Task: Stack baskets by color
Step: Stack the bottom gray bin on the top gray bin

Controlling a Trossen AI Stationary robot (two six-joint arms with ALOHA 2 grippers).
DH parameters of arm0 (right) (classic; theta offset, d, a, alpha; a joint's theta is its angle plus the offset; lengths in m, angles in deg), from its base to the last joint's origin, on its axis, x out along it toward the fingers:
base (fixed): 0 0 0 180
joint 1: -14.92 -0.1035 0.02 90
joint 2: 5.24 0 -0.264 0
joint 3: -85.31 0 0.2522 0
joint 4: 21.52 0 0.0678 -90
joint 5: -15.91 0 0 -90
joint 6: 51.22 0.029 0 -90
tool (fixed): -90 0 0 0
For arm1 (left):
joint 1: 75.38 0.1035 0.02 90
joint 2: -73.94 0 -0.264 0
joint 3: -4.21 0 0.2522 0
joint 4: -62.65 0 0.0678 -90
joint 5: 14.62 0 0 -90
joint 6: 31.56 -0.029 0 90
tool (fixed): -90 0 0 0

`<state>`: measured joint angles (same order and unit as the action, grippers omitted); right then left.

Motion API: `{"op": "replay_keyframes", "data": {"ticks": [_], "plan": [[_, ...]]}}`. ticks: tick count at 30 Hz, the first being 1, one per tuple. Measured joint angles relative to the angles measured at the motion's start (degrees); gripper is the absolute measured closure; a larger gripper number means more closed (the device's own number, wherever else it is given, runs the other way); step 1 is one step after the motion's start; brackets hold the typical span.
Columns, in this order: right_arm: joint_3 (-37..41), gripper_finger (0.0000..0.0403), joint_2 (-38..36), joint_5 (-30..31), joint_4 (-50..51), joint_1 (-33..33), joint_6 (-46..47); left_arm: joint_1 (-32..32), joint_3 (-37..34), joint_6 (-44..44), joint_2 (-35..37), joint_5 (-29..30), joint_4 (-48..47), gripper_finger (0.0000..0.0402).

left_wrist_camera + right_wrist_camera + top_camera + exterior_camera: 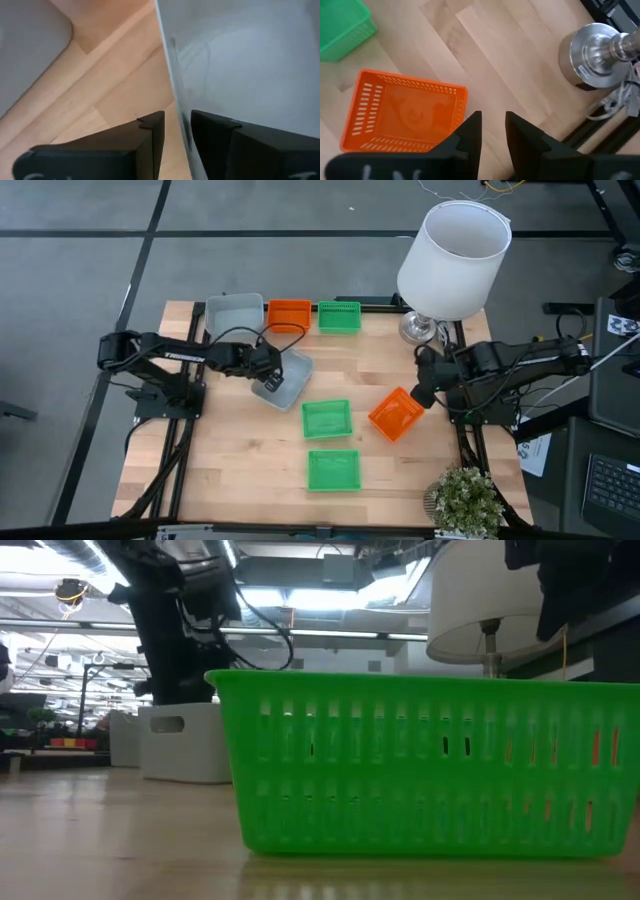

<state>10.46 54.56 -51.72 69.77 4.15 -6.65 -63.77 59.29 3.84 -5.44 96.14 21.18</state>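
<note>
My left gripper is closing on a pale grey basket that sits askew left of the table's middle. A second grey basket, an orange one and a green one stand in a row along the far edge. Two green baskets rest on their bottoms on the near half. My right gripper hangs open by a narrow gap above bare wood, just beside the corner of a loose orange basket at the table's right. My left gripper has the grey basket's side wall between its two fingers, one finger inside the basket and one outside. The fingers slant down from above, coming from the table's left. Whether the basket's bottom touches the table, I cannot tell.
A lamp with a large white shade stands on a metal base at the far right corner, close to my right arm. A small potted plant sits at the near right corner. Bare wood lies along the near left.
</note>
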Motion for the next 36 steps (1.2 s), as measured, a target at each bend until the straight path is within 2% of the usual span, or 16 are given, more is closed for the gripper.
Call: {"op": "replay_keyframes", "data": {"ticks": [2,6,9,11,13,18,22,26,30,36], "plan": [[0.26,0.0315,-0.01,-0.01,-0.59,0.0,-0.05,0.0,0.0,-1.86,-1.31,-0.36,0.02,0.0326],[0.29,0.0315,-0.01,-0.02,-0.65,0.0,-0.1,0.0,0.22,-5.86,-1.98,-0.18,0.48,0.0389],[0.29,0.0315,-0.01,-0.03,-0.65,0.0,-0.13,0.17,2.96,-7.79,-0.7,-0.07,-3.57,0.0398],[0.29,0.0315,-0.01,-0.02,-0.65,0.0,-0.3,0.35,7.04,-9.61,1.4,0.32,-8.31,0.0399],[0.29,0.0315,-0.01,-0.02,-0.65,0.0,-1.11,0.37,12.5,-11.08,3.02,3.11,-14.78,0.04],[0.29,0.0315,0.01,-0.03,-0.63,0.0,-1.5,2.27,29.79,-17.74,4.33,9.87,-33.94,0.0401],[0.29,0.0315,0.01,0.01,-0.64,0.0,-1.54,7.59,42.12,-23.61,4.17,6.82,-43.32,0.0401],[0.29,0.0315,0.01,0.29,-1.53,0.0,-1.65,13.79,50.44,-32.38,3.51,5.67,-48.74,0.0401],[0.29,0.0315,0.03,0.47,-2.1,0.0,-1.8,20.11,53.59,-43.48,3.62,6.93,-48.78,0.0401],[0.29,0.0315,0.05,0.48,-4.65,0.04,-5.91,29.12,53.7,-52.25,0.98,9.73,-50.08,0.0401]]}}
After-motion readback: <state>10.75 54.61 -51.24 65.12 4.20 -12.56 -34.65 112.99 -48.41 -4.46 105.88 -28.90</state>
